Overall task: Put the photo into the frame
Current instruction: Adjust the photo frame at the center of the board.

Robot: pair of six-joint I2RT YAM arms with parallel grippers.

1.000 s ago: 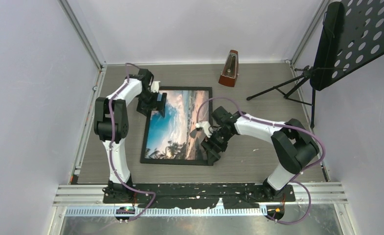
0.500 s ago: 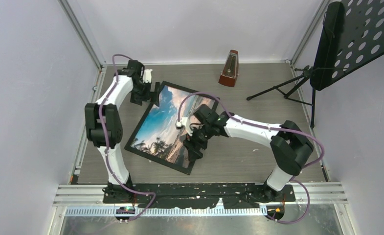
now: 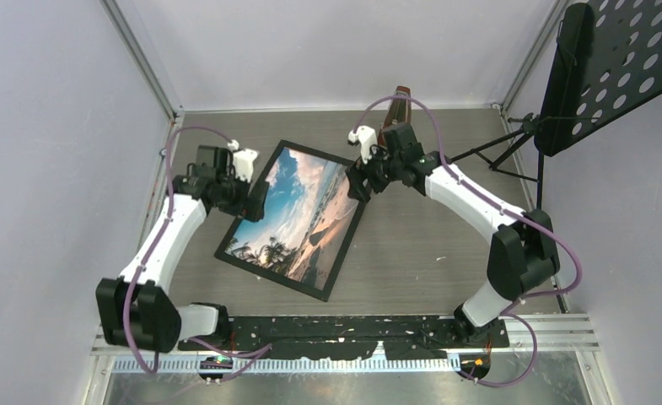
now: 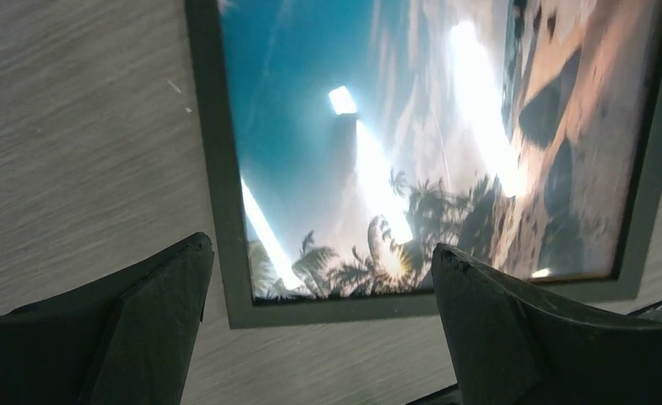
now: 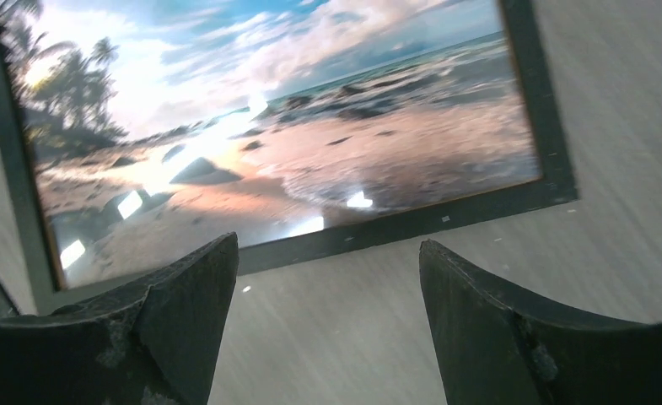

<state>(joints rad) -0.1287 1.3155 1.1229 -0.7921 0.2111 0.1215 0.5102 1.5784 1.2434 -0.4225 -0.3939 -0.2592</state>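
Overhead and wrist views of the framing task. At far left, the left gripper (image 3: 256, 199) was poised at the left long edge of the frame, its two black fingers (image 4: 154, 295) spread wide with nothing between them; in the left wrist view one corner of the frame showed in the gap. The large rectangular frame with a thin black front border (image 3: 270, 277) lay flat on the grey wood-grain table (image 3: 445, 253), face up and turned at an angle to the table's edges. The glossy tropical beach photo with blue sky, clouds, palms and sand (image 3: 298, 215) sat inside the border, behind the reflecting pane. To the right, the right gripper (image 3: 358, 180) was at the frame's far right corner, its jaws likewise wide apart and gripping nothing; its wrist view showed bare table between the fingers (image 5: 188, 312). Behind the right arm stood a brown pyramid-shaped metronome (image 3: 403, 89), partly hidden. At far right stood a black perforated music stand (image 3: 614, 67).
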